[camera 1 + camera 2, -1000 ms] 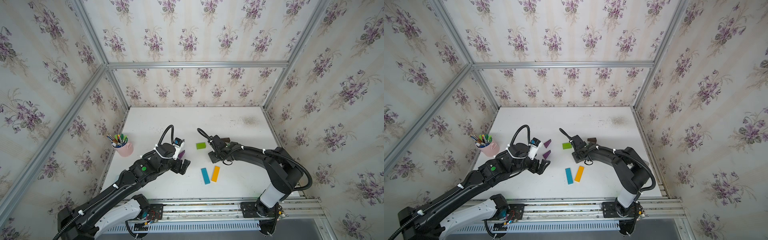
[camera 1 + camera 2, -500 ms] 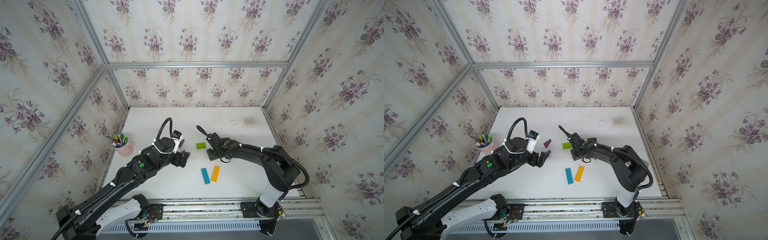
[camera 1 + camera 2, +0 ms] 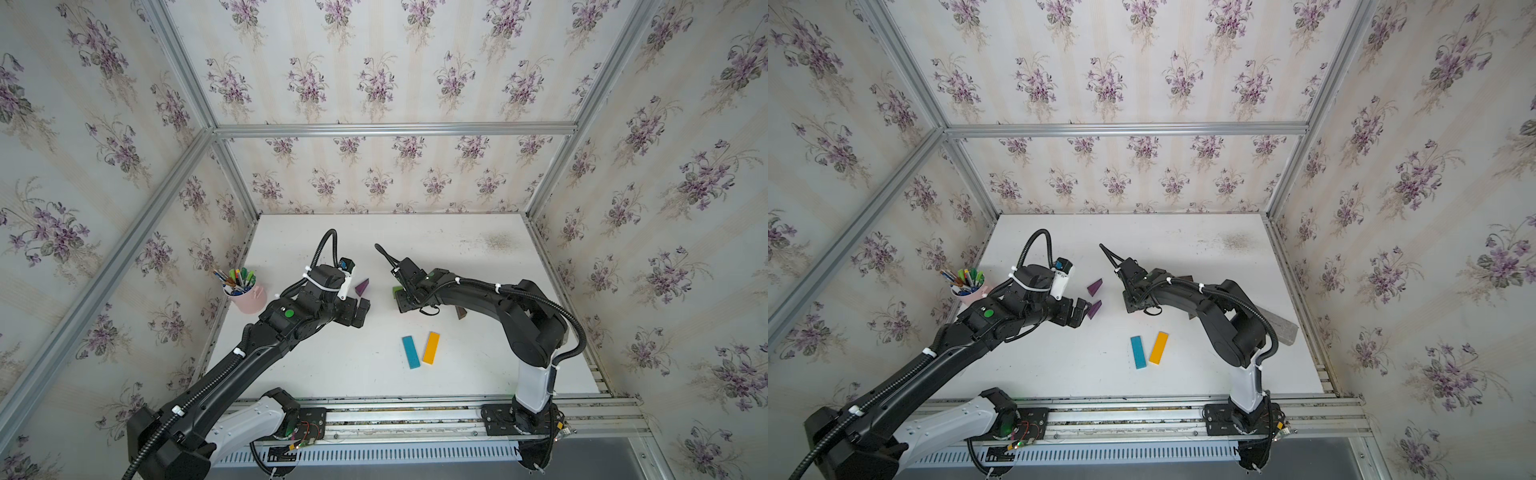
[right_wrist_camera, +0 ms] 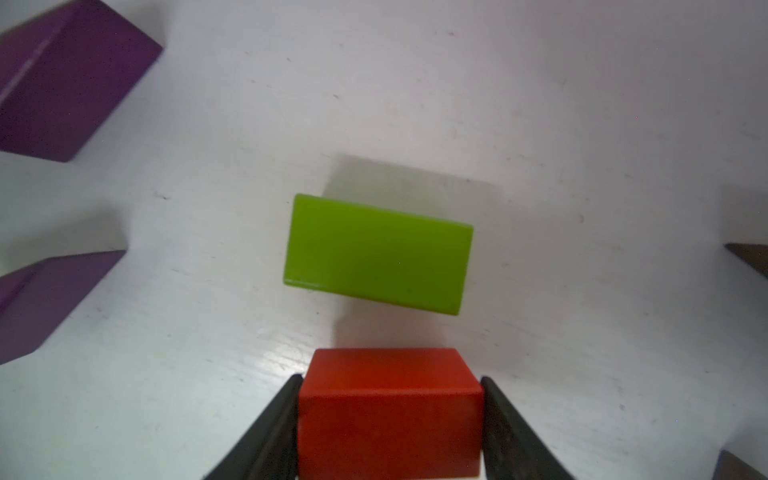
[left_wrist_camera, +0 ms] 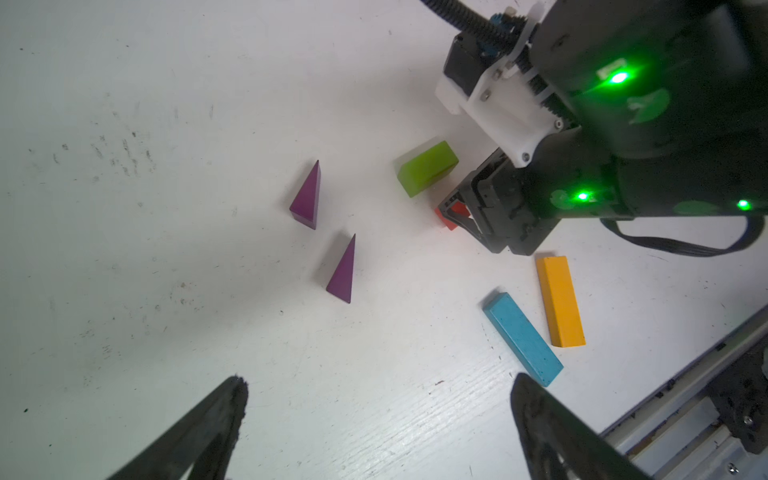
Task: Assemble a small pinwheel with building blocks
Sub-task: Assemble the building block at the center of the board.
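Observation:
No pinwheel is in view; the building blocks lie apart on the white table. My right gripper [image 4: 390, 378] is shut on the red block [image 4: 390, 411], low over the table, just short of the green block [image 4: 378, 253]. Two purple wedges [image 5: 306, 199] [image 5: 343, 274] lie between the arms. My left gripper [image 5: 380, 384] stands open and empty beside the nearer purple wedge [image 3: 1094, 308]. The blue bar [image 3: 411, 352] and the orange bar [image 3: 431, 347] lie side by side nearer the front. A brown wedge [image 3: 460, 312] shows under the right arm.
A pink cup of coloured pens [image 3: 249, 297] stands at the left edge of the table [image 3: 478, 257]. Papered walls close in three sides, and a metal rail [image 3: 415, 405] runs along the front. The right arm hides part of the green block in both top views.
My right gripper's jaws have closed in on the red block and shifted slightly toward the green block. My left arm has drawn back a little toward the purple wedges, jaws still open.

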### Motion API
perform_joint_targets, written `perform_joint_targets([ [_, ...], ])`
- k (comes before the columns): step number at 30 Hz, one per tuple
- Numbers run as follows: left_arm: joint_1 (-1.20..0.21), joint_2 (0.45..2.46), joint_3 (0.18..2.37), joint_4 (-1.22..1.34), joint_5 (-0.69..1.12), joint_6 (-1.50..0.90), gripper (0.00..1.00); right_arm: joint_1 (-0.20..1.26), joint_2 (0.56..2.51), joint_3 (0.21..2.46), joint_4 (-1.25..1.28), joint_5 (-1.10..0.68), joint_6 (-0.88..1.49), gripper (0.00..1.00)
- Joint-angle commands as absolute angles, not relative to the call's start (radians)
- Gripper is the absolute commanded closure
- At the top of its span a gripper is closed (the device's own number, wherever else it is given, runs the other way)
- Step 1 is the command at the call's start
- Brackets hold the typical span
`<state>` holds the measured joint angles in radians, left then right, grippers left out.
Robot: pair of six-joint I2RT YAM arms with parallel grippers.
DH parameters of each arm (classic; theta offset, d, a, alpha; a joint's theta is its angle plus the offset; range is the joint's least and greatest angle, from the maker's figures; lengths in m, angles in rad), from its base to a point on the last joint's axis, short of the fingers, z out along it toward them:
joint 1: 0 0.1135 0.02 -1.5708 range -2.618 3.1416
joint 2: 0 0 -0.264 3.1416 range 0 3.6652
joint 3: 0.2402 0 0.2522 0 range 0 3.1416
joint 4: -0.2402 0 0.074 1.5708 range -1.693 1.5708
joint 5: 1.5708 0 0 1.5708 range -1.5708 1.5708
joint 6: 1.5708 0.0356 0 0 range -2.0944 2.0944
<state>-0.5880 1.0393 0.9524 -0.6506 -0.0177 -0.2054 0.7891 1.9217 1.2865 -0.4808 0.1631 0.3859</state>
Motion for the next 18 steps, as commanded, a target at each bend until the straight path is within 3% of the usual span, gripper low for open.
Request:
perform_joint_targets([
  [1,-0.584,1.015,0.95,-0.657,-0.002,-0.227,0.01,0.791,1.929,1.295,-0.505,0.185,0.432,0.47],
  [18,-0.584,0.907,0.953,-0.742,0.002,-0.254,0.01,0.813,1.999,1.358,-0.497,0.227,0.424,0.46],
])
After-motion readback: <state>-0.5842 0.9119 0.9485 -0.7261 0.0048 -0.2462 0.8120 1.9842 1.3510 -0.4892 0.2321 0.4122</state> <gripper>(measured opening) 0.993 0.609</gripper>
